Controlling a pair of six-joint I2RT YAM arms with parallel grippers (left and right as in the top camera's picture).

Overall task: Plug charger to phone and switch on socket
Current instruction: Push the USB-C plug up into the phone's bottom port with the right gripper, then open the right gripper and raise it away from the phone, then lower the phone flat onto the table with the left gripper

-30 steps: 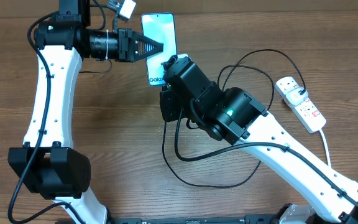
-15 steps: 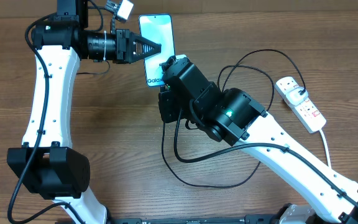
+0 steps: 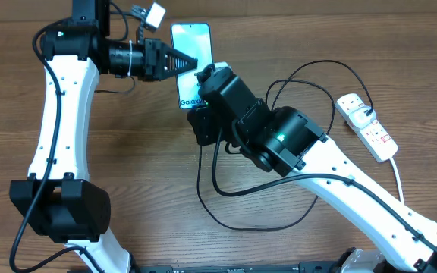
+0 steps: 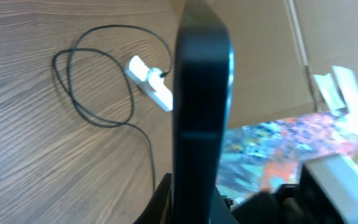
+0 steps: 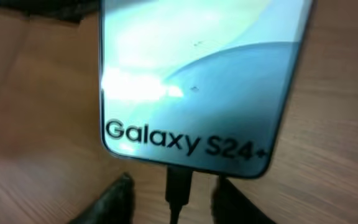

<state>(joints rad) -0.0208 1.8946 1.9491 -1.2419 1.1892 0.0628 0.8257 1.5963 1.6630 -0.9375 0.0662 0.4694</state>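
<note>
Left gripper: clamped on the phone at its long side. My wrist view showed the slab edge-on between the fingers, with the lit screen facing up, toward the table's far side.

Right gripper: jaws narrowly parted, one finger on either side of the connector tip. Bare wood showed in both gaps, so I logged it as not pinching.

Connector tip: met the phone's bottom edge, under the "Galaxy S24+" text. I could not tell how deeply it was seated.

Charger cable: slack loops on the table, passing beneath the right arm toward the socket, which lay well apart at the right side.

Socket: switch position too small for me to read.

Hazards, by my judgement:
- A half-seated tip could drop out once the right arm withdrew.
- The loops could snag that arm on its way to the switch and drag the phone.
- An off-axis push could lever the phone in the left grip.
</note>
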